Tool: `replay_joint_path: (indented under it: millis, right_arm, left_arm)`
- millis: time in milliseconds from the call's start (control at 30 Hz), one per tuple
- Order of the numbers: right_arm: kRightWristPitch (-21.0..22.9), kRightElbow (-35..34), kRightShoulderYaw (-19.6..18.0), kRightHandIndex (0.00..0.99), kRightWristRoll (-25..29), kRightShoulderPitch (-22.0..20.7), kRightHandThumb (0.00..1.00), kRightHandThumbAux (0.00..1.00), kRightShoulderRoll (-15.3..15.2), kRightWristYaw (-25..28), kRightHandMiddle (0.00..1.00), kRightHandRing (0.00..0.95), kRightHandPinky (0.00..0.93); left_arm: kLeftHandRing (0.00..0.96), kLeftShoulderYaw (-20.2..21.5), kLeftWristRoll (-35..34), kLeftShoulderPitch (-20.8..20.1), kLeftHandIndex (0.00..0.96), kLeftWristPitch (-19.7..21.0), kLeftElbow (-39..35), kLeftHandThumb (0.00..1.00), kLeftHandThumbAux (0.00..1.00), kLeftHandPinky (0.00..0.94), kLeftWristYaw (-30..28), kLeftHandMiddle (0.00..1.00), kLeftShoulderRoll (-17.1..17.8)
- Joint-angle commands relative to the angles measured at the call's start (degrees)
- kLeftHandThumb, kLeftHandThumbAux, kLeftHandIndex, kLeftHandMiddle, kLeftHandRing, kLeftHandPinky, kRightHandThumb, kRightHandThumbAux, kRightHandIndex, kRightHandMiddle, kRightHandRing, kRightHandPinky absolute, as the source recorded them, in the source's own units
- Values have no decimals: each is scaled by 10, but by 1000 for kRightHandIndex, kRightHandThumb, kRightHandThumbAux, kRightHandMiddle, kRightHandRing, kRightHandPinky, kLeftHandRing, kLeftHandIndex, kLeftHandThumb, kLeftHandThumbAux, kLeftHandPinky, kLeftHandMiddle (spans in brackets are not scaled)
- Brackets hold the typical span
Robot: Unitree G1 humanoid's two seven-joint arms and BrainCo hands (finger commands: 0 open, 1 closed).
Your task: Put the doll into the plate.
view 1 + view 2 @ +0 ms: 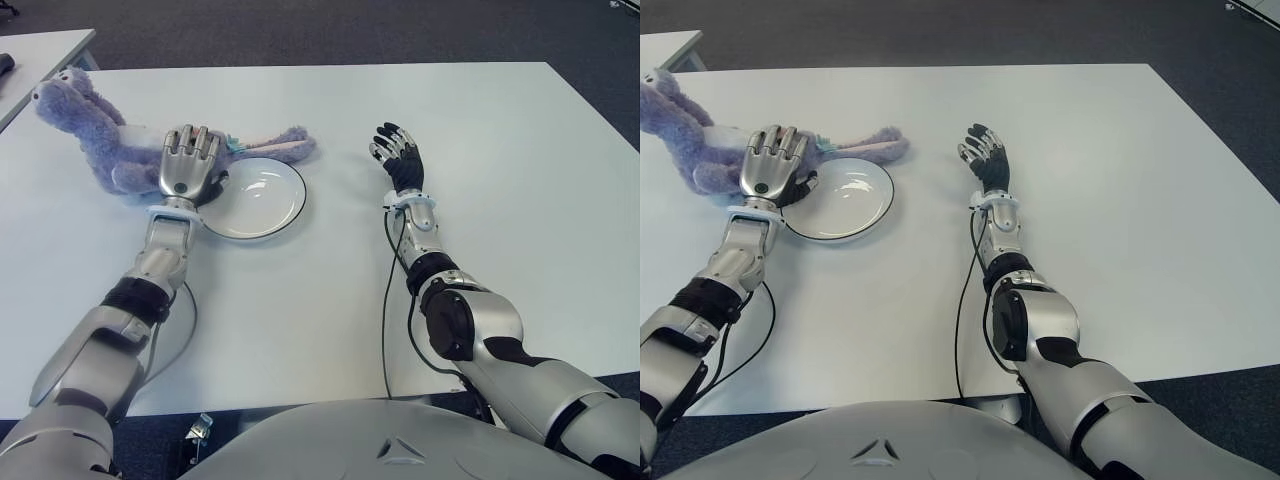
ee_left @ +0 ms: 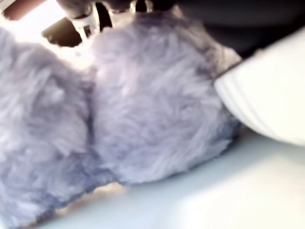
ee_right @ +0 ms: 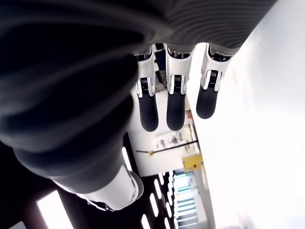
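Purple plush doll (image 1: 100, 140) lies on the white table (image 1: 480, 200), at ten o'clock of the plate (image 1: 262, 200) — its legs touching the rim. The left hand (image 1: 188, 160) presses its middle; whether the fingers grip, I cannot tell. The right hand (image 1: 400, 155), at three o'clock of the plate, holds nothing — fingers relaxed.

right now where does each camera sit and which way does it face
Left eye: head, facing down at the white table; both arms, left hand over the purple plush doll.
Right eye: same scene; white plate, right hand idle beside it.
Left wrist: close on doll fur and plate rim.
Right wrist: own uncurled fingers.
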Motion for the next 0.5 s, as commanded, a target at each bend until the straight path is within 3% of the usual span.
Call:
replay_joint_path:
  millis: [33, 67, 100, 167, 200, 233, 300, 367, 500]
  right_arm:
    - [40, 73, -12, 205, 9, 130, 426, 895, 45, -6, 212, 186, 180]
    - [38, 73, -12, 206, 10, 130, 431, 893, 45, -5, 212, 185, 180]
    - [36, 73, -13, 212, 10, 131, 431, 891, 45, -5, 210, 183, 173]
    - [35, 73, -14, 214, 11, 131, 431, 890, 46, -5, 210, 183, 171]
    - [34, 73, -14, 217, 11, 131, 430, 890, 46, -5, 211, 184, 172]
    - [32, 73, -15, 218, 12, 131, 429, 890, 47, -7, 211, 184, 172]
    - [28, 72, -17, 235, 14, 131, 427, 887, 49, -9, 221, 198, 181]
    - [29, 72, -17, 241, 14, 131, 427, 887, 49, -10, 224, 203, 184]
    - [36, 73, -13, 234, 10, 131, 427, 895, 48, -14, 223, 204, 184]
  left_arm:
    - [0, -6, -18, 51, 0, -11, -5, 438, 316, 62, -22, 0, -6]
    - [0, -4, -22, 52, 0, -13, -7, 444, 320, 77, -23, 0, -6]
    - [12, -3, -25, 52, 0, -14, -8, 455, 339, 154, -24, 0, -6]
    - [16, -1, -28, 53, 0, -16, -9, 460, 344, 177, -25, 0, -6]
    - [79, -1, -29, 53, 7, -16, -9, 467, 352, 256, -25, 0, -6]
    - [90, 0, -31, 53, 8, -16, -8, 469, 354, 270, -22, 0, -6]
    - [376, 4, -32, 52, 186, -17, -5, 560, 399, 526, -10, 199, -8]
    - [427, 7, -33, 53, 274, -15, -5, 591, 410, 582, -1, 258, -9]
    - [460, 10, -27, 58, 307, -7, -22, 642, 427, 563, 1, 339, -7]
